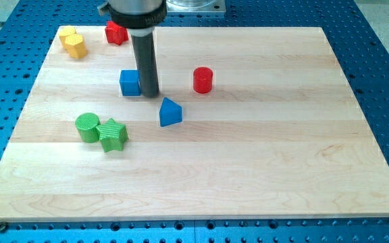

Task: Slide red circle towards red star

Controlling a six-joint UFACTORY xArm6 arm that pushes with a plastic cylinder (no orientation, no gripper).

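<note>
Standing upright over the desk (pixel 262 169), the dark rod comes down from the view's top, and my tip (pixel 150 94) sits on the wood just to the right of the blue cube (pixel 130 82), touching it or nearly so. This tool is a plain rod with nothing to open or close, and it holds nothing.

And the red circle (pixel 202 79)? It stands alone to the view's right of my tip, near but clearly apart from it, with bare wood between them. The red star (pixel 116 32) is up at the top edge of the desk, left of the rod, well apart from the circle. The rod's body lies between the two of them.

Just below my tip and slightly right sits the blue triangle (pixel 170 112), close but not touching. At the top left corner the yellow blocks (pixel 73 42) sit pressed together, their shapes hard to make out. Lower left, the green circle (pixel 86 127) and green star (pixel 113 135) sit side by side, touching.
</note>
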